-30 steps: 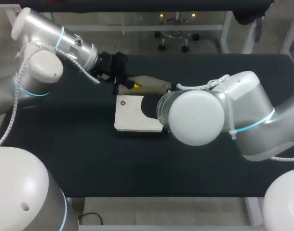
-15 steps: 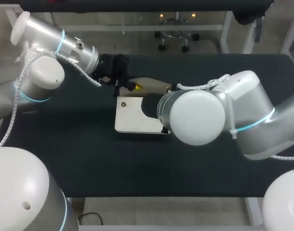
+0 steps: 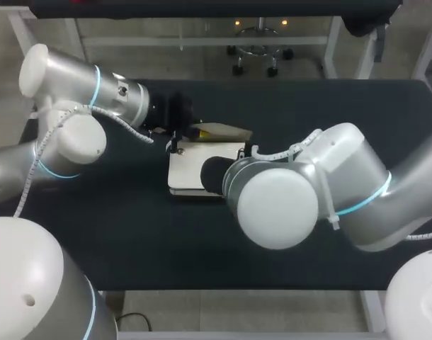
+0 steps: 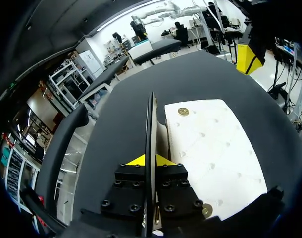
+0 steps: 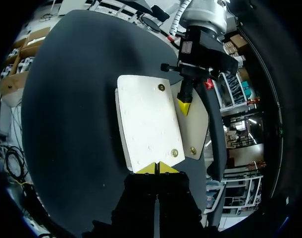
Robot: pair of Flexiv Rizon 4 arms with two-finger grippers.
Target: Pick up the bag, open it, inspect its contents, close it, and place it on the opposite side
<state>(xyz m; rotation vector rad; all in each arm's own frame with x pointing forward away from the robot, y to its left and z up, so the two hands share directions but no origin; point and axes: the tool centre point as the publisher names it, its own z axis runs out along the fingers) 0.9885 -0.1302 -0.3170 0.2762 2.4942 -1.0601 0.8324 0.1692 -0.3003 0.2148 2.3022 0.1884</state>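
Note:
A cream-white bag [image 3: 191,168] lies flat mid-table on the black table [image 3: 117,234]. Its beige flap [image 3: 224,130] is lifted off the body. My left gripper [image 3: 192,130] is shut on that flap; in the left wrist view the flap [image 4: 151,124] runs edge-on between the yellow tips of the left gripper [image 4: 150,160], beside the bag body [image 4: 213,146]. In the right wrist view my right gripper [image 5: 156,168] is shut, tips together at the bag's [image 5: 147,121] near edge, with the flap [image 5: 196,126] and the left gripper [image 5: 184,105] beyond. My right arm [image 3: 280,205] hides its gripper from above.
Brass snap studs [image 5: 175,153] sit at the corners of the bag body and on the flap [image 5: 192,149]. The black tabletop [image 5: 67,99] stretches bare to both sides of the bag.
My right arm has swung left and nearer, covering more of the bag. The left gripper has turned slightly and the flap stands more upright, showing narrower from above.

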